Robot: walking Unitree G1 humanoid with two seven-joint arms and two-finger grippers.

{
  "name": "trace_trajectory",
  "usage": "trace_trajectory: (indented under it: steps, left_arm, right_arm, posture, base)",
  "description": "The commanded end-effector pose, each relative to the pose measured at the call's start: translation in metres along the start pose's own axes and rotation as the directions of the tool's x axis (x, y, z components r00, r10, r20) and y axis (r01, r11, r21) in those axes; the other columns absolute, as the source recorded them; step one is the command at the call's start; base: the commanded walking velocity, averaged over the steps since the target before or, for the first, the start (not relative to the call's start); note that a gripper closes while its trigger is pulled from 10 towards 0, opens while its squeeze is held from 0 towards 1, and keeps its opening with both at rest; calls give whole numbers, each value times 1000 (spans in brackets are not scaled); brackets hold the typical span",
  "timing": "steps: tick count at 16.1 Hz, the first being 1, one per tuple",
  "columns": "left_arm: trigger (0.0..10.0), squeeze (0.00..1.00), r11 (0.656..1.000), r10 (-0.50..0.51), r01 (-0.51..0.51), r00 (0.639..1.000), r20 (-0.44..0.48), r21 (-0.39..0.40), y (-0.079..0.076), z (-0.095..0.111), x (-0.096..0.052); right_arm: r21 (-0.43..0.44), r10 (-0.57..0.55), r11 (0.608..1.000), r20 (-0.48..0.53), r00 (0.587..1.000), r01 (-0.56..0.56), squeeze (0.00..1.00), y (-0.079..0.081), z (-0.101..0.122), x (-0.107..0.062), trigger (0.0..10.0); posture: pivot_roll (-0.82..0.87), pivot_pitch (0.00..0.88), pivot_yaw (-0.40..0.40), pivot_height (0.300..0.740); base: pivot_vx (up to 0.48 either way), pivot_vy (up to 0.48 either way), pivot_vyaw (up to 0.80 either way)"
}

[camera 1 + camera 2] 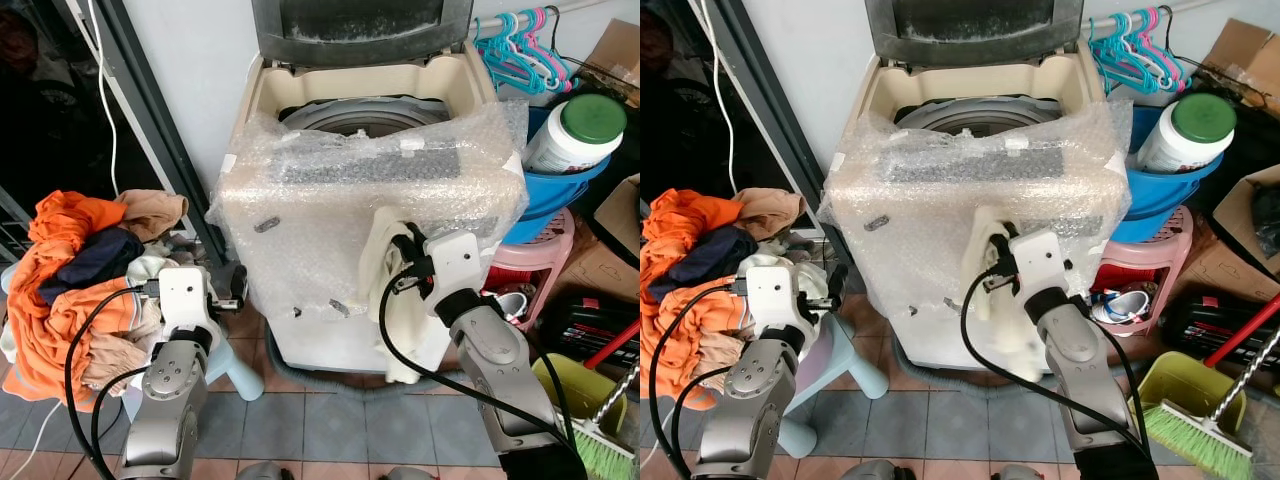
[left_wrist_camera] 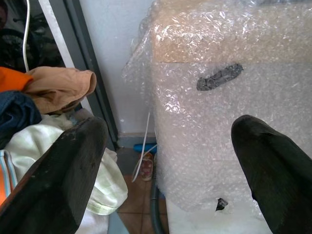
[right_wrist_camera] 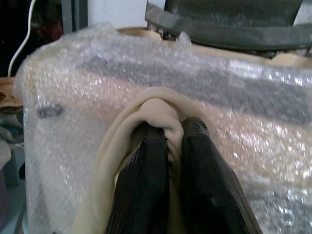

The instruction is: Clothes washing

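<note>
Standing on grey tile floor [image 1: 330, 415]. Right gripper [image 3: 168, 141] pinched tight on cream garment [image 1: 385, 300], hanging against bubble-wrapped washing machine [image 1: 360, 200] front. Left gripper [image 2: 170, 161] spread wide, holding nothing, beside clothes pile [image 1: 70, 280] on pale stool [image 1: 235, 370]. Washer lid up, drum exposed. Further right: pink stool [image 1: 540, 255], blue basin [image 1: 555, 190], hangers [image 1: 520, 50], broom [image 1: 600, 440]. White wall [image 1: 190, 70] behind.

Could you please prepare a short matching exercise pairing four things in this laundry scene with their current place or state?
Things:
1. cream-coloured garment
2. top-loading washing machine wrapped in bubble wrap
3. white bottle with a green cap
4. pile of orange and mixed clothes

Places or states:
A. lid raised
B. heaped on the robot's left
C. pinched in the shut jaws of the right gripper
D. lying in a blue plastic basin

Pairs: 1-C, 2-A, 3-D, 4-B
</note>
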State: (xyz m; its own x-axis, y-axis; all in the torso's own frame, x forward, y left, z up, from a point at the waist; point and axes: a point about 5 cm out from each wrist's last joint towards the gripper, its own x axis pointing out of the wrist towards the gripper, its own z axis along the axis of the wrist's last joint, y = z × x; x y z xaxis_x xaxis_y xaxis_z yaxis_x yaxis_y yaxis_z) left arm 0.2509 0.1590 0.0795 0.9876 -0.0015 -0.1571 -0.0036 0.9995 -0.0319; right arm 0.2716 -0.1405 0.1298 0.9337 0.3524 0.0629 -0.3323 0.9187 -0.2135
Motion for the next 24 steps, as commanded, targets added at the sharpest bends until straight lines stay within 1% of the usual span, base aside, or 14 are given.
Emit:
trace_trajectory:
  steps: [1,2,3,5,7,10,14,16,18,19,20,22,23,24]
  left_arm:
    - [10000,0,1000,8,-8,1000,4,-3,6,2,-1]
    - [10000,0,1000,6,-6,1000,4,-4,5,2,-1]
    - [10000,0,1000,1,-1,1000,3,-7,4,2,0]
    - [10000,0,1000,-4,4,1000,5,-9,2,3,1]
    - [10000,0,1000,-6,6,1000,7,-11,1,3,2]
    - [10000,0,1000,-6,7,1000,13,-15,0,5,5]
    - [10000,0,1000,-6,6,1000,14,-20,-3,4,6]
    - [10000,0,1000,-5,5,1000,14,-22,-4,4,7]
    - [10000,0,1000,1,-1,1000,17,-9,-7,5,10]
    - [10000,0,1000,-1,1,1000,15,-12,-7,5,10]
    - [10000,0,1000,-2,3,1000,16,-15,-8,5,11]
    - [10000,0,1000,1,0,1000,18,-16,-8,5,11]
    - [10000,0,1000,9,-9,1000,18,-17,-8,5,11]
    - [10000,0,1000,20,-20,1000,19,-18,-8,5,10]
  right_arm:
    - [-4,17,1000,99,995,-16,0,0,24,9,10000]
    - [-9,19,1000,115,993,-18,0,-2,30,12,10000]
    - [-24,31,999,163,986,-28,0,-6,45,22,10000]
    - [-41,50,998,211,976,-42,0,-10,62,32,10000]
    - [-74,99,994,258,961,-82,0,-10,76,41,10000]
    - [-152,200,976,338,920,-157,0,-11,110,64,10000]
    - [-205,240,964,408,881,-167,0,-15,144,86,10000]
    - [-224,242,962,429,870,-157,0,-17,154,93,10000]
    - [-249,170,968,517,839,-43,0,-37,190,106,10000]
    - [-241,93,968,578,811,61,0,-51,209,107,10000]
    - [-195,7,969,635,773,152,0,-66,225,105,10000]
    - [-31,-219,949,655,723,315,0,-104,246,102,10000]
    - [23,-294,930,643,707,366,0,-118,247,101,10000]
    - [-26,-290,924,602,744,381,0,-116,231,106,10000]
  posture:
    - [-79,0,115,740]
    - [-81,0,116,740]
    - [-83,0,118,740]
    - [-83,0,117,740]
    - [-85,0,117,740]
    - [-79,0,109,740]
    - [-81,0,105,740]
    - [-82,0,104,740]
    - [-84,0,104,740]
    - [-85,0,104,740]
    - [-84,0,102,740]
    - [-83,0,99,740]
    - [-85,0,91,740]
    - [-84,0,88,740]
  base:
    - [270,0,0]
    - [277,0,0]
    - [292,0,0]
    - [309,0,0]
    - [309,0,0]
    - [309,0,454]
    - [308,0,447]
    - [148,0,444]
    - [0,0,409]
    - [0,0,0]
    - [0,0,0]
    - [0,0,0]
    - [0,0,0]
    - [0,0,0]
